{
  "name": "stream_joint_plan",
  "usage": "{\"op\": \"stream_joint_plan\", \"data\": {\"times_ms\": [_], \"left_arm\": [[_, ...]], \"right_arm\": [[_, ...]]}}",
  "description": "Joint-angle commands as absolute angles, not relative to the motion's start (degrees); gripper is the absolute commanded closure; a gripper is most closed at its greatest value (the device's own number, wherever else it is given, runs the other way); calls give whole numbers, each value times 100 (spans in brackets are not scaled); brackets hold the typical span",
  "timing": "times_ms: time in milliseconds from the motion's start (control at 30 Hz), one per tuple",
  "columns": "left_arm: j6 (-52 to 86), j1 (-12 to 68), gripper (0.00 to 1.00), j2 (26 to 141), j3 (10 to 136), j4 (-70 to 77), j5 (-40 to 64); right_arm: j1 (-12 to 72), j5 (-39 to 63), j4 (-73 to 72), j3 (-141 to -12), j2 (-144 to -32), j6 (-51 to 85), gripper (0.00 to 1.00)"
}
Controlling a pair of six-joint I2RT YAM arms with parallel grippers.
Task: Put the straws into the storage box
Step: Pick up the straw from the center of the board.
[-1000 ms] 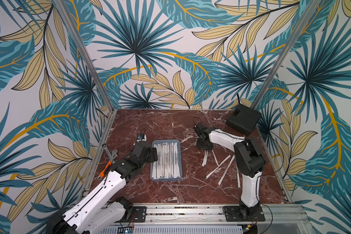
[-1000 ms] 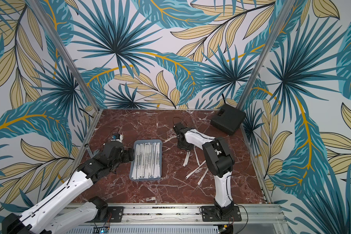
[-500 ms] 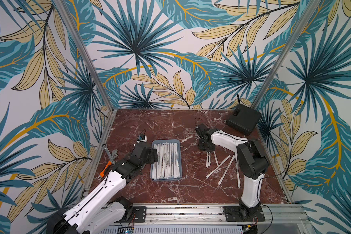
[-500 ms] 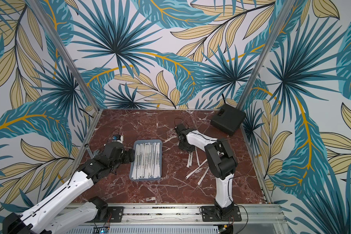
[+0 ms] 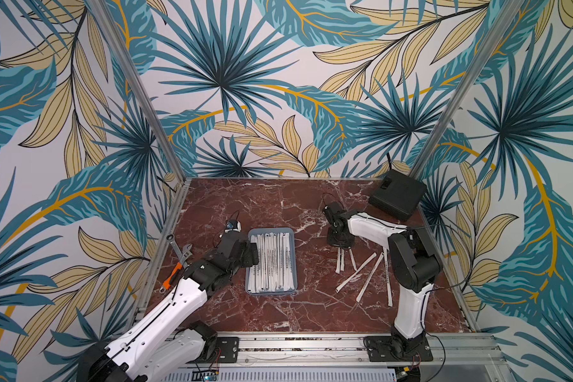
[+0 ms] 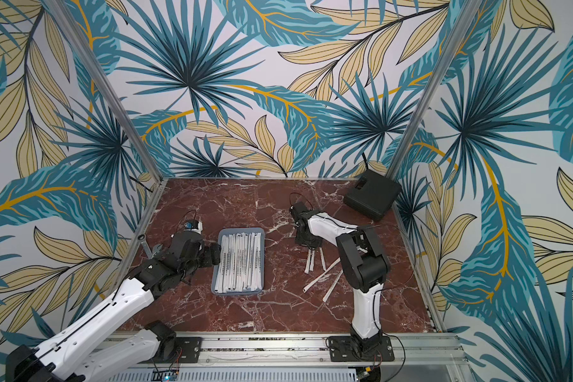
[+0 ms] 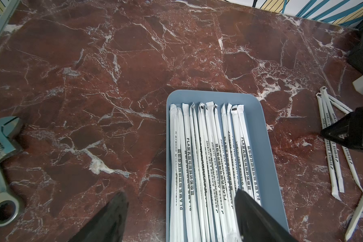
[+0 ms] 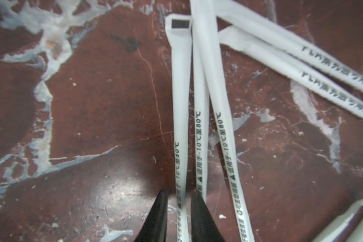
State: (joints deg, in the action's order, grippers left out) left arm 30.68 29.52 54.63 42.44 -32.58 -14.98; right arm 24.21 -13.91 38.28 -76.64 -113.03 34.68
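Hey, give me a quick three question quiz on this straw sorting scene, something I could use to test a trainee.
1. True or false: every straw already lies in the tray.
2. What sits between the fingers of the right gripper? A) a wrench B) one straw C) nothing
3. Fill in: the wrenches lie on the tray's ___ arm side.
Key: 1 false, several loose straws lie outside it; 2 B; 3 left.

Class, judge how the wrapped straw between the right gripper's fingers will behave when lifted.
Probably light: the straw is thin and paper-wrapped. It may droop, being long, though the fingers are nearer its middle. Its flat wrapper should resist rolling.
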Motion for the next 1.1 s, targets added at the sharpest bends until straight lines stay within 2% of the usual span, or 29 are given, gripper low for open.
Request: {"op": "stream_joint_plan", "data": {"times_ms": [0, 200, 467, 600, 733, 867, 1067], "left_arm": [[3118, 2922, 15, 5353, 4101, -3217, -1529], [3092, 2918, 15, 5265, 4120, -3278, -1624], [3025, 2900, 15, 5176, 4169, -3339, -1711], [2998, 2846, 15, 5119, 4239, -3428, -1861], [3032, 2505, 15, 4957, 4494, -3815, -2109], [2836, 2053, 15, 4639, 4761, -3982, -2244], [2711, 1846, 15, 4634, 4830, -4183, -2238]], "right_arm": [[2433, -1280, 3742, -7502, -11476, 3531, 80], [2456, -890, 3498, -7358, -11460, 3672, 88], [2778, -505, 3188, -7102, -10661, 3665, 93], [3202, -524, 3253, -7210, -10173, 3762, 94], [3972, -813, 3577, -7769, -9924, 4113, 94], [4774, -811, 3326, -8402, -10439, 4693, 94], [5320, -646, 2993, -9646, -11777, 5193, 94]]}}
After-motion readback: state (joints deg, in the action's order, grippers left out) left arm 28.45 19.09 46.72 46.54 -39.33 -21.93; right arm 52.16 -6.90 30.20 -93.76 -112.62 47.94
